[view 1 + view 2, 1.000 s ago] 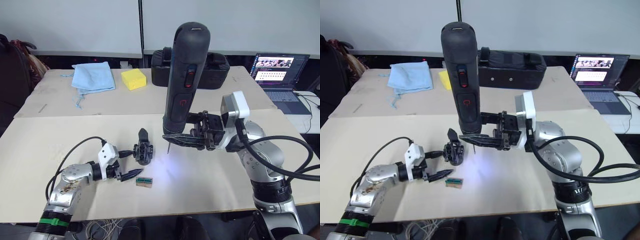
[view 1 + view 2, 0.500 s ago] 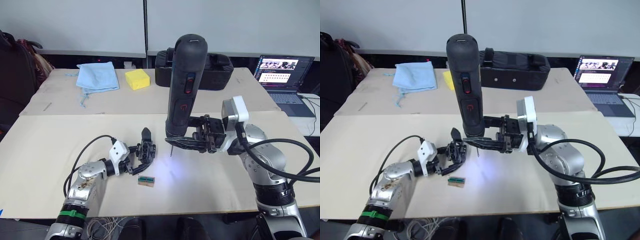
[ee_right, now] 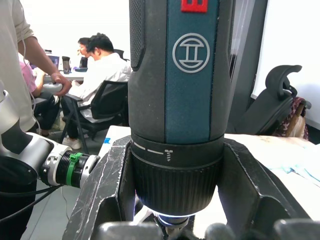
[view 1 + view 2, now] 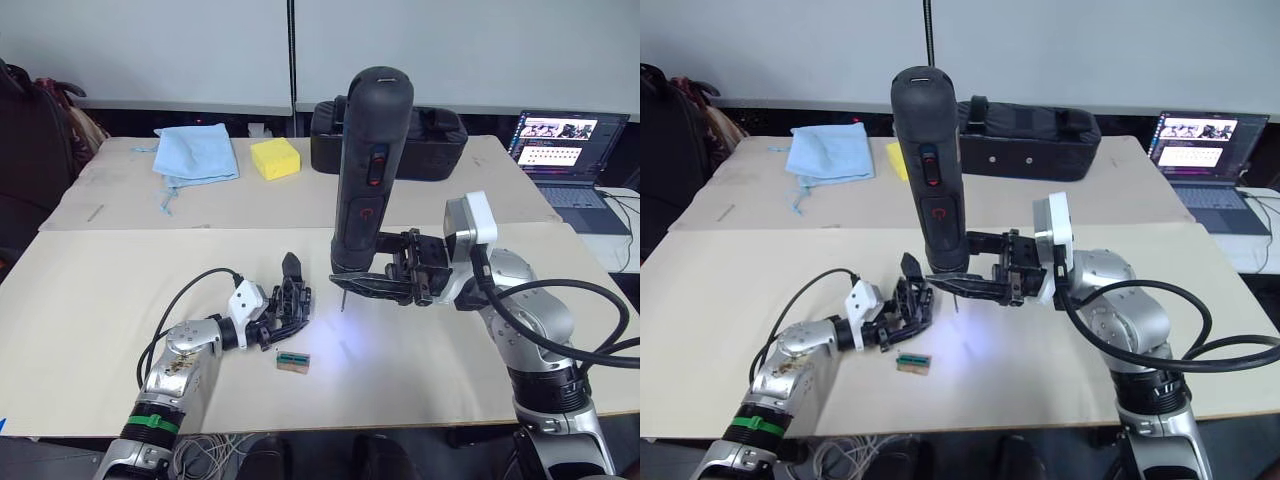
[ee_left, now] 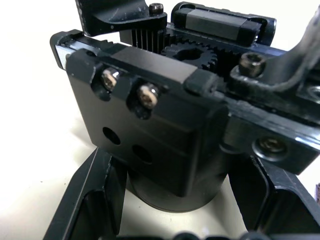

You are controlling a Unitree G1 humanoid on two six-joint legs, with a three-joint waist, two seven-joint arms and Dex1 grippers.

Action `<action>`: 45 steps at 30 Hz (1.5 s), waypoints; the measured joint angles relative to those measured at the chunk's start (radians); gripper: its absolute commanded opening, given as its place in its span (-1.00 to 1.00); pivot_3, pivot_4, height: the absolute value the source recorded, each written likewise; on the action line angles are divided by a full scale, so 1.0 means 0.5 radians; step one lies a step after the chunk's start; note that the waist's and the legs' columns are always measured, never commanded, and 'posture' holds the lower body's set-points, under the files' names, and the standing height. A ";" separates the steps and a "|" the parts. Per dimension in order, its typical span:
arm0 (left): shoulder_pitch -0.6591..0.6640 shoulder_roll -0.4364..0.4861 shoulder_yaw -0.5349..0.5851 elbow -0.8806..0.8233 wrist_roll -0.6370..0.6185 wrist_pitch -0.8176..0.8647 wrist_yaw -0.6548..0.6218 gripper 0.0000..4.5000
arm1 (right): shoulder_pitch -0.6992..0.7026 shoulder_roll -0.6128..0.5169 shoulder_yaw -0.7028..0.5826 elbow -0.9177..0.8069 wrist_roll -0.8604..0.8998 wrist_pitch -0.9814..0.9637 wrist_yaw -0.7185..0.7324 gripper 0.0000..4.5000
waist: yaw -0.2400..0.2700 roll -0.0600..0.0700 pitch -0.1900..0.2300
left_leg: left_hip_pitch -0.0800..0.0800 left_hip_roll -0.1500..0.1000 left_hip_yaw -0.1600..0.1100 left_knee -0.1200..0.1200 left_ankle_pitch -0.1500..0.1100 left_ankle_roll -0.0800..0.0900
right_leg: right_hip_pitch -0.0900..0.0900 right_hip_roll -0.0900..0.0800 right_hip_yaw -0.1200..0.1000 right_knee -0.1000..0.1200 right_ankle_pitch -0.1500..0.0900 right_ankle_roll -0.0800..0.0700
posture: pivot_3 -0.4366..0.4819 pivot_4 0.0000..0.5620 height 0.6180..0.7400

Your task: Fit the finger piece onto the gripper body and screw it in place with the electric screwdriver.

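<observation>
At frame centre the right gripper (image 4: 372, 282) clamps the upright electric screwdriver (image 4: 368, 170) over bare table (image 4: 420, 360), while the left gripper's (image 4: 281, 322) spread fingers flank the gripper body (image 4: 292, 300)

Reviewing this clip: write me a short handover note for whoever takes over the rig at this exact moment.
Right gripper: shut on the electric screwdriver, held upright, bit above the table, beside the gripper body.
Left gripper: fingers either side of the gripper body on the table; I cannot tell if it grips.
Finger piece: stands up at the body's far end; seating unclear.
Still to do: bring the bit to the screw, drive it.
</observation>
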 measured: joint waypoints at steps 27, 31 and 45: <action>-0.403 0.089 0.050 0.819 0.013 -0.590 -0.609 0.95 | 0.002 -0.069 -0.006 -0.040 0.013 0.003 0.003 -0.15 | -0.035 -0.001 0.000 | -0.004 0.003 -0.002 0.007 0.000 0.001 | -0.002 0.003 -0.001 0.004 0.005 0.007 | -0.05 -0.47 1.00; -0.204 0.178 0.082 0.539 0.000 -0.492 -0.589 0.95 | 0.001 -0.069 -0.005 -0.034 0.017 0.003 0.008 -0.15 | -0.047 0.000 0.000 | -0.003 0.003 -0.002 0.004 0.000 0.001 | -0.002 0.003 -0.001 0.004 0.005 0.007 | -0.05 -0.47 1.00; 0.134 0.013 0.095 -0.055 0.023 -0.140 -0.019 0.95 | -0.020 -0.045 0.000 0.028 0.014 0.003 0.043 -0.15 | -0.005 0.000 0.000 | -0.003 0.001 -0.001 0.006 0.000 0.000 | -0.001 0.000 0.000 0.002 0.001 0.001 | -0.05 -0.47 1.00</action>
